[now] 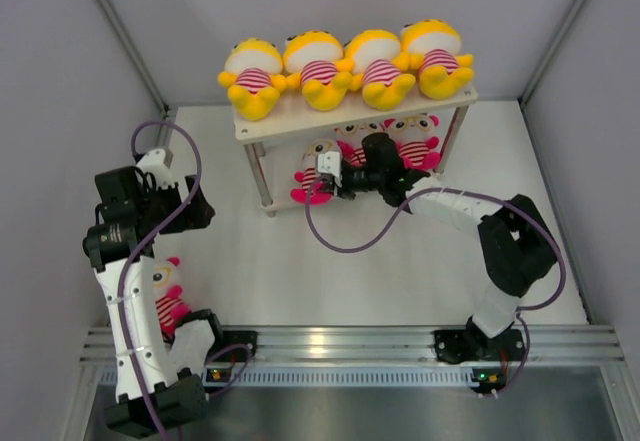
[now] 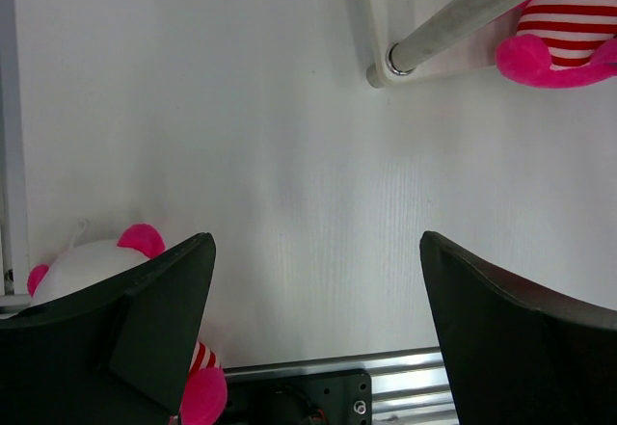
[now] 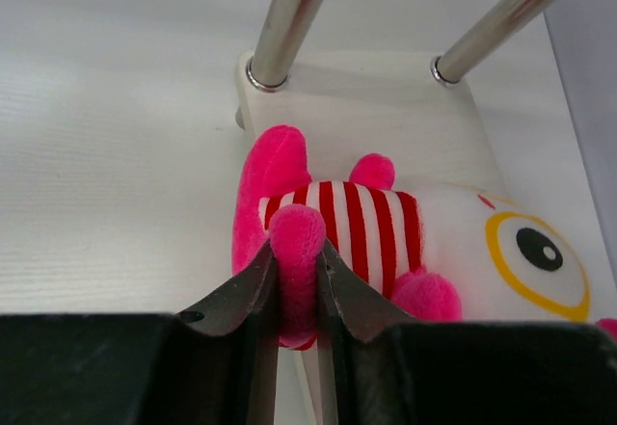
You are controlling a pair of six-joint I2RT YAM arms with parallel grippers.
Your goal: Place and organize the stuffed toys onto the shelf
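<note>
I see the shelf (image 1: 290, 123) at the far side of the table (image 1: 400, 281). On its top board sit four yellow dolls (image 1: 318, 66) in one row, shoulder to shoulder, with their feet toward me.

The right gripper (image 3: 297, 252) reaches to the left end of the lower board (image 3: 386, 107). Its two fingers are pressed together on a pink limb of a pink doll (image 3: 386, 232). This doll lies on its back on the lower board, just beside the two metal legs of that corner, and its white face is to the right in the wrist view. From above I see two more pink dolls (image 1: 415, 141) on the same lower board, to the right of the held one, partly hidden under the top board and the arm.

The left gripper (image 2: 316, 242) hangs over bare table with its fingers wide apart and nothing between them. The last pink doll (image 1: 168, 296) lies on the table near the left arm's base, well apart from the shelf.
</note>
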